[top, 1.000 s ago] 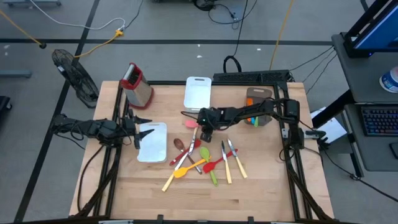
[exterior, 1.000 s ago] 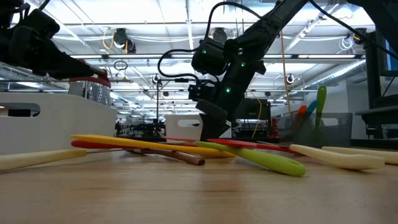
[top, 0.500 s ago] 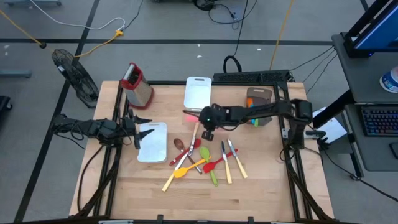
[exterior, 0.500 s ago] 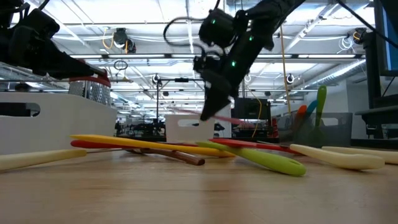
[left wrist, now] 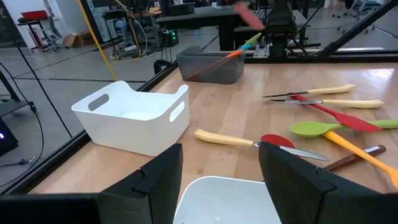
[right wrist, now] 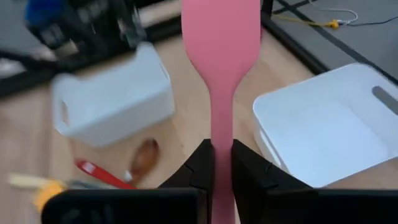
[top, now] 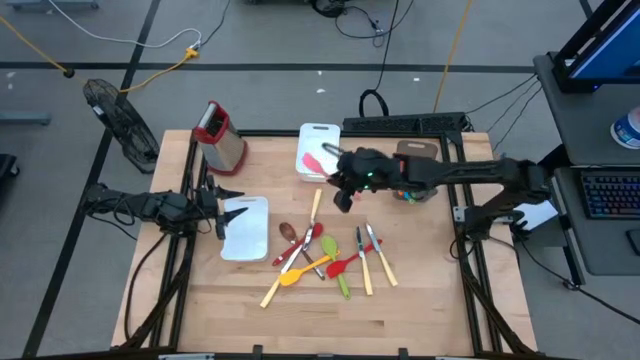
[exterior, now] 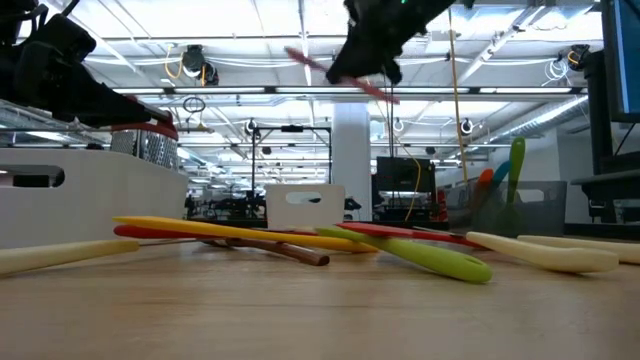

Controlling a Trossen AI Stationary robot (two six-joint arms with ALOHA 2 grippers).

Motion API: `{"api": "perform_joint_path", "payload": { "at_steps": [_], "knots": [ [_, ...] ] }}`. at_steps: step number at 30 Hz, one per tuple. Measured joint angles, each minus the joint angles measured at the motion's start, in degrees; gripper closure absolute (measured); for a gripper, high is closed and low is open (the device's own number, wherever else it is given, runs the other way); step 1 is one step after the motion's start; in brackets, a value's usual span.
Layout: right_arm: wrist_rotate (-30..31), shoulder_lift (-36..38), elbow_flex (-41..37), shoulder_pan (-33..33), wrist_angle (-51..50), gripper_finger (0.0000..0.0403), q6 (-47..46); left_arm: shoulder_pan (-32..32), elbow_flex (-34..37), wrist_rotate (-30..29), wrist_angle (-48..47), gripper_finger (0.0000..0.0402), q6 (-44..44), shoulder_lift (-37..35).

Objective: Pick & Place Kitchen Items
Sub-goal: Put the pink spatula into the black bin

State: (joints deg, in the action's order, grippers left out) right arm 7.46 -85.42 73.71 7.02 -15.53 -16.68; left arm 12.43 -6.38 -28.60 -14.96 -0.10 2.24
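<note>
right tool (right wrist: pixel 222 163) pinches a pink spatula (right wrist: pixel 220 37) aloft; left tool (left wrist: pixel 219 171) spread, idle.

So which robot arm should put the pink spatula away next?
The right one, probably. The right gripper is shut on the pink spatula and holds it up beside the white tray. The left gripper waits open over the other white tray, holding nothing.

Grey floor (top: pixel 270 40) with cables, a fan (top: pixel 118 120), ceiling strip lights (exterior: pixel 130 40).
</note>
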Motion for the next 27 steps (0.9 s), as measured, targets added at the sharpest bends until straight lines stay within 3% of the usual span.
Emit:
{"api": "perform_joint_path", "payload": {
  "at_steps": [8,20,27],
  "knots": [
    [1.65,9.95,0.04,0.79,-6.06,0.0379,-10.39,0.00,-0.02,0.00,0.11,0.0183,-0.06,0.00],
    [8.81,22.15,0.04,1.38,-27.77,0.0379,-29.29,-0.02,-0.02,0.00,0.17,0.0183,-0.15,0.00],
    [6.76,25.06,0.04,5.64,-41.91,0.0379,-43.99,0.00,-0.02,0.00,0.19,0.0183,-0.13,0.00]
  ]
}}
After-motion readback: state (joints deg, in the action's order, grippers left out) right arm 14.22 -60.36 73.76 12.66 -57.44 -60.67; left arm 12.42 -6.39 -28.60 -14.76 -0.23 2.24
